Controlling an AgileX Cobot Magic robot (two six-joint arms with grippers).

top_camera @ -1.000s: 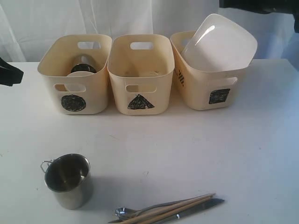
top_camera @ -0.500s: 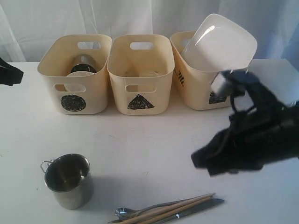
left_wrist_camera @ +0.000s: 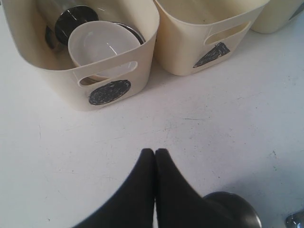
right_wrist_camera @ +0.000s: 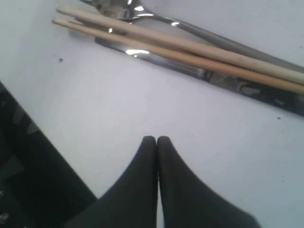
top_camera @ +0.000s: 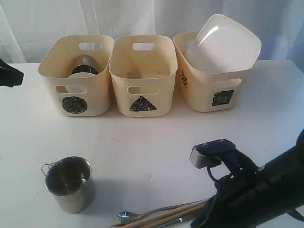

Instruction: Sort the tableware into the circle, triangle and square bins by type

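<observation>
Right wrist view alone shows the right gripper (right_wrist_camera: 156, 140) pressed together, empty, near chopsticks (right_wrist_camera: 180, 42) and knife (right_wrist_camera: 237, 86), bottom centre of the exterior view. Left gripper (left_wrist_camera: 155, 152) is also pressed together; its view reveals a small white bowl (left_wrist_camera: 97, 45) inside the circle bin (left_wrist_camera: 57, 83), upper left in the exterior view.

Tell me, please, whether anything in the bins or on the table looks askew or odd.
The white plate leans in the square bin, sticking well above its rim, seemingly too wide to lie flat. Nothing else stands out.
</observation>
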